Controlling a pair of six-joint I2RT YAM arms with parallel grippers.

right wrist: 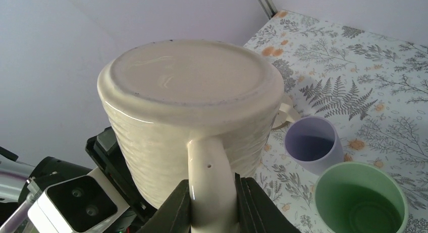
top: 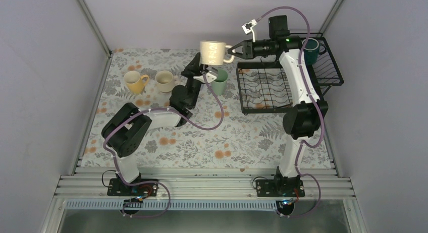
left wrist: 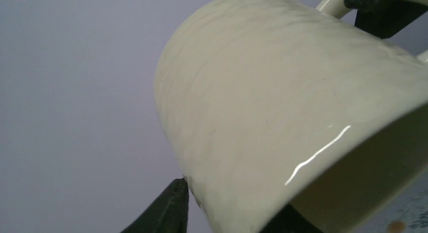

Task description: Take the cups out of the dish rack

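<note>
A cream mug (top: 213, 51) hangs upside down in the air left of the black dish rack (top: 265, 86). My right gripper (top: 233, 50) is shut on its handle (right wrist: 211, 172), a finger on each side. From below, my left gripper (top: 209, 71) straddles the mug's wall (left wrist: 282, 92) at the rim. One of its fingertips (left wrist: 179, 192) presses the outside and the other sits inside the mouth. A dark green mug (top: 310, 50) stands in the rack's raised basket. On the table stand a yellow mug (top: 134, 81), another cream mug (top: 164, 80), a mint tumbler (right wrist: 361, 202) and a lavender tumbler (right wrist: 309, 142).
The floral mat (top: 202, 137) covers the table between grey walls. The rack's plate tray holds no cup. The left arm's elbow (top: 126, 129) lies low over the mat's left half, and a purple cable (top: 214, 119) loops beside it.
</note>
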